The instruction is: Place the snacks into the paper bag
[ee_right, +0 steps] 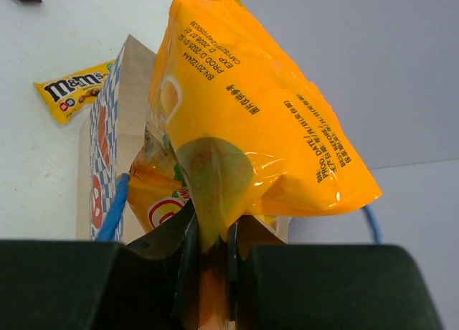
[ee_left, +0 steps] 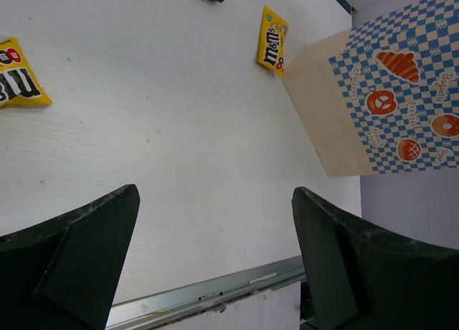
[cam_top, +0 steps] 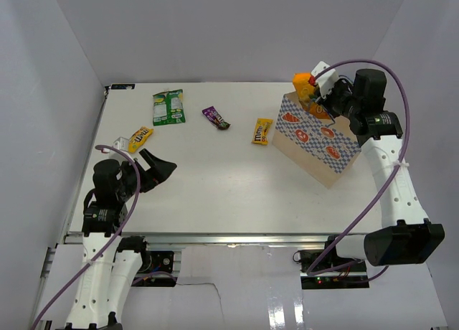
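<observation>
The paper bag (cam_top: 320,141) stands at the right of the table, its checkered front facing the near left; it also shows in the left wrist view (ee_left: 391,93) and the right wrist view (ee_right: 104,140). My right gripper (cam_top: 324,100) is shut on the orange crinkly pouch (ee_right: 244,107), holding it at the bag's mouth (cam_top: 304,86). A green packet (cam_top: 168,106), a purple packet (cam_top: 215,118) and two yellow M&M's packs (cam_top: 262,130) (cam_top: 140,138) lie on the table. My left gripper (cam_top: 159,168) is open and empty above the near left table; its fingers (ee_left: 86,251) stand wide apart.
White walls enclose the table on three sides. A metal rail (cam_top: 215,238) runs along the near edge. A purple cable (cam_top: 391,72) loops over the right arm. The bag's blue cord handle (ee_right: 115,204) hangs beside the pouch.
</observation>
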Available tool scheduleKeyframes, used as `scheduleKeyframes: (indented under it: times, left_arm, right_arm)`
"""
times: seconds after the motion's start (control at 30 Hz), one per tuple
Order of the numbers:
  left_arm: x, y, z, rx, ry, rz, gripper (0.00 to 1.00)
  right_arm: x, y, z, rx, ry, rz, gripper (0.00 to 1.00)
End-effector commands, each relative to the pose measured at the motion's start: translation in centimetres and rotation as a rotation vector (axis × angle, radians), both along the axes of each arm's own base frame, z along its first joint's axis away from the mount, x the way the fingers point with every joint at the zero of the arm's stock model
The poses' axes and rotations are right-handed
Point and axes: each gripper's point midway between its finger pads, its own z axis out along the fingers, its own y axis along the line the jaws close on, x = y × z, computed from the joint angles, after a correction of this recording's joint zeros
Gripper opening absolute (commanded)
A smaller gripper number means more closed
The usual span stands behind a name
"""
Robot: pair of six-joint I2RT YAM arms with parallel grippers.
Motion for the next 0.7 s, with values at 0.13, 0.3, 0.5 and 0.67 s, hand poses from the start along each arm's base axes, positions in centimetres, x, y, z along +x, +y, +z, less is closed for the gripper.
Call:
scheduleKeyframes:
  times: [0.13, 0.3, 0.5, 0.67]
  left_arm:
    - [0.3, -0.1, -0.2, -0.004, 0.006, -0.007, 0.98]
    - [0.5, -0.1, 0.1, -0.005, -0.003, -0.008, 0.98]
    - [0.9, -0.4, 0.0, -0.017, 0.004, -0.023, 0.98]
    - [1.7, -0.8, -0.2, -0.017, 0.014, -0.046, 0.98]
  right_arm:
    - [-0.3, -0.1, 3.7, -0.010, -0.148, 0.004, 0.29]
    - [0.0, -0.4, 4.0, -0.015, -0.161, -0.014, 0.43]
    - [-0.1, -0.8, 7.2, -0.022, -0.234, -0.027, 0.59]
    - [-0.2, -0.3, 13.1, 0.021, -0.350, -0.009, 0.68]
